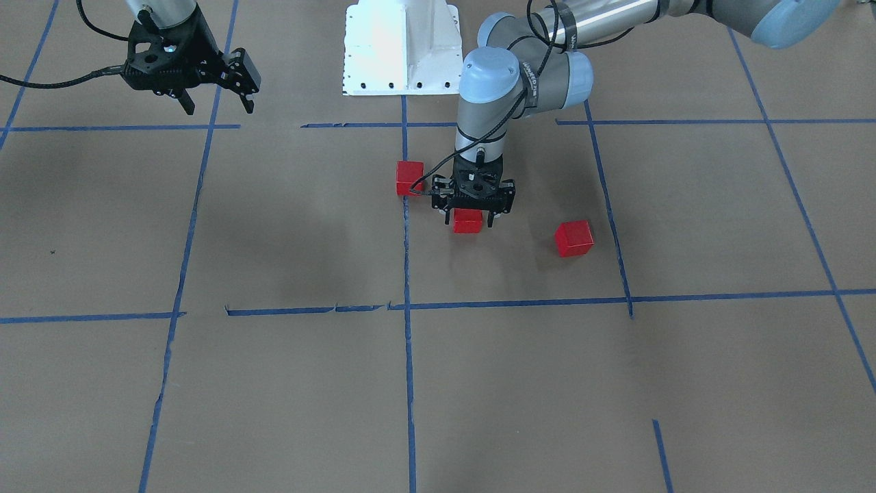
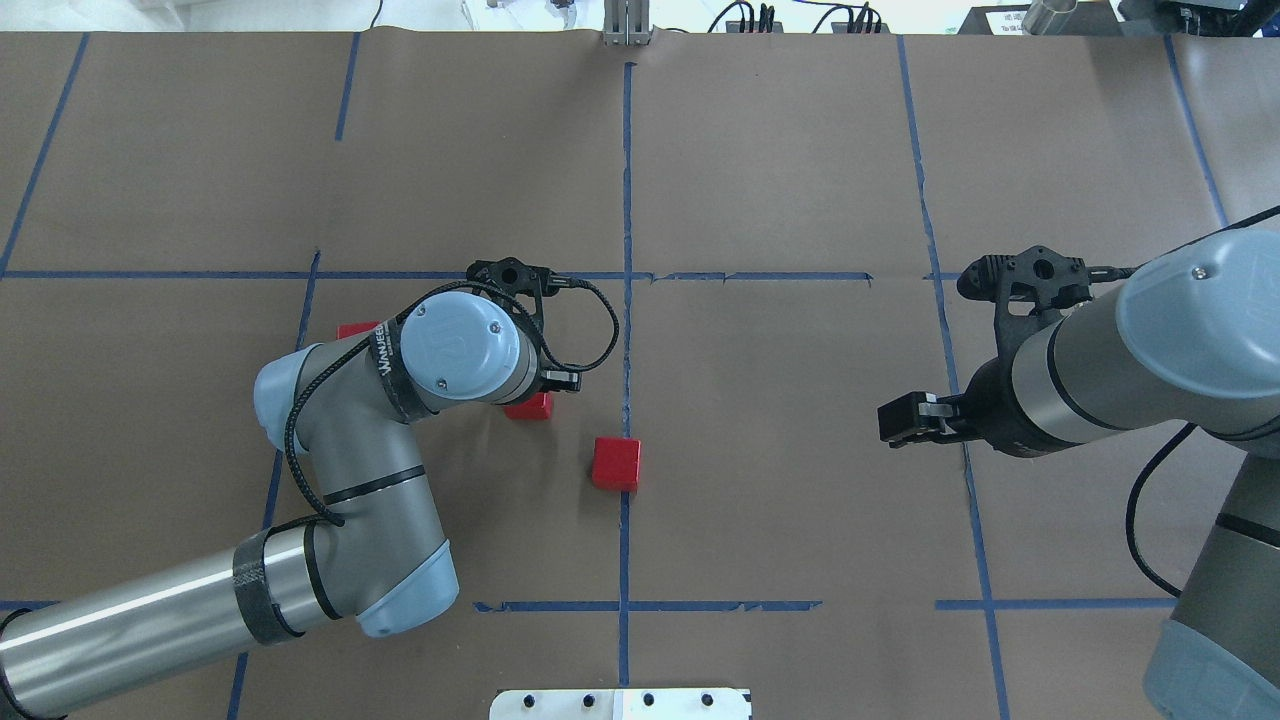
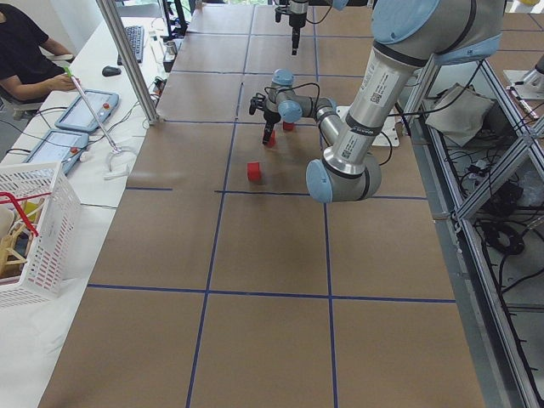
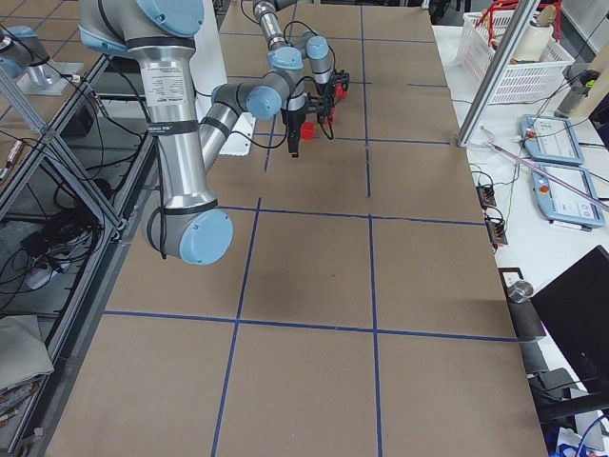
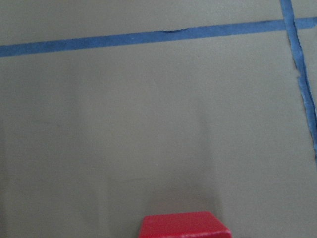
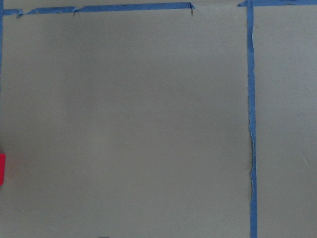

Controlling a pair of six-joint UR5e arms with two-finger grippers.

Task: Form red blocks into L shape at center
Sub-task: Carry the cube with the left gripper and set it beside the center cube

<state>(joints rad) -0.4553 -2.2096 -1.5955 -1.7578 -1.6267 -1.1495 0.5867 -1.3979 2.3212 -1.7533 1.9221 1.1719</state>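
Nearest the robot's base, the nearest red block (image 2: 616, 464) sat on the worktop (image 2: 800, 450), touching the blue centre line (image 2: 626, 200). A little farther and to the left, the second red block (image 2: 530, 406) lay between the fingers of the left claw (image 1: 469, 218). The claw was lowered over it with a jaw close to each side, but it was only straddling, not yet squeezing. Farther left again, well apart, the third red block (image 2: 357, 330) showed partly behind the arm. The right claw (image 1: 217, 106) hung released above the worktop, far off to the right. We judged the cubes light, rigid and sturdy, with smooth faces that might slip. They seemed best taken squarely on two opposite flat sides.
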